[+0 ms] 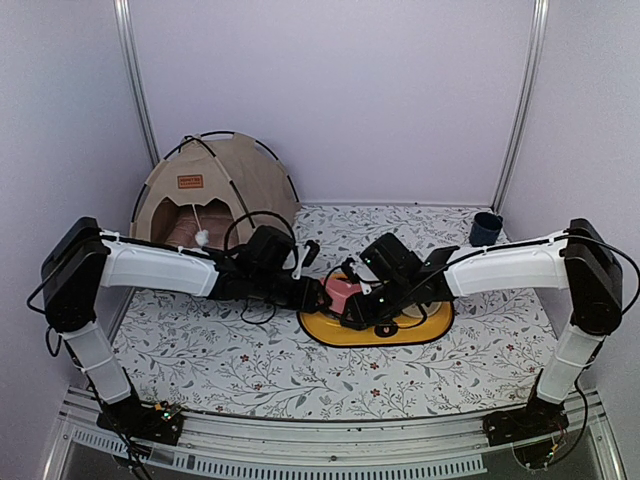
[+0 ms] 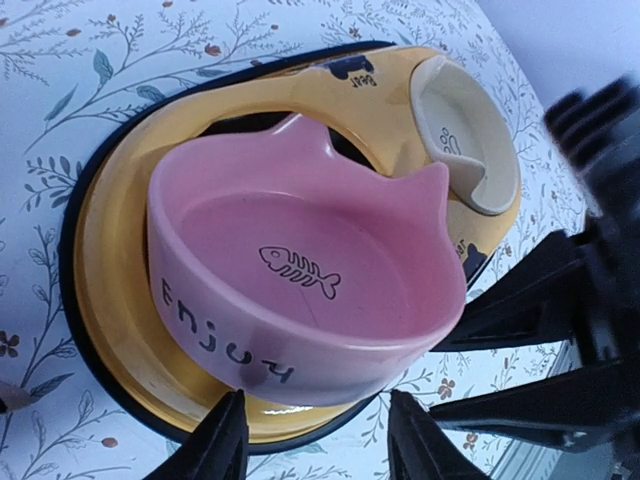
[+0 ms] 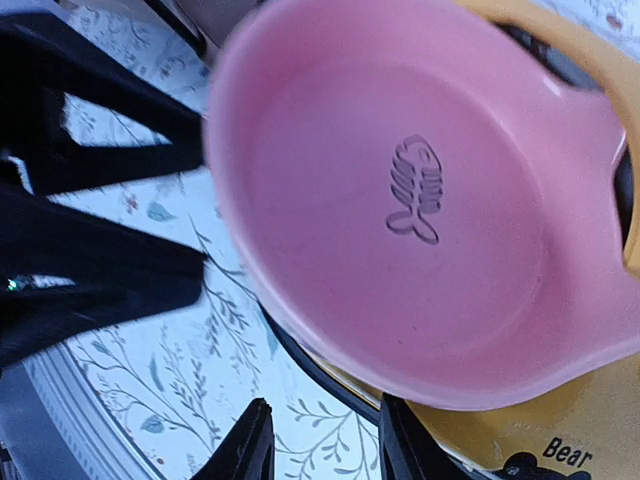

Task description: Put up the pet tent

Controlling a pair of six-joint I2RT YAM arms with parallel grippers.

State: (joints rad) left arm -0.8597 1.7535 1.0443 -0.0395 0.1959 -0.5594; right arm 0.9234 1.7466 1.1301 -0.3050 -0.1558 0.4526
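Wrist views show the left tool (image 2: pixel 318 397) and right tool (image 3: pixel 323 402) half open, empty, beside a pink cat-eared ceramic bowl (image 2: pixel 300 270) on a yellow oval stand (image 2: pixel 108 300); only the overhead view shows the tan fabric pet tent (image 1: pixel 232 180), upright, far-left on the bench (image 1: pixel 220 360).

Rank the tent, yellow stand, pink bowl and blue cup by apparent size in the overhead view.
1. tent
2. yellow stand
3. pink bowl and blue cup: look alike; bowl partly hidden, so unranked.
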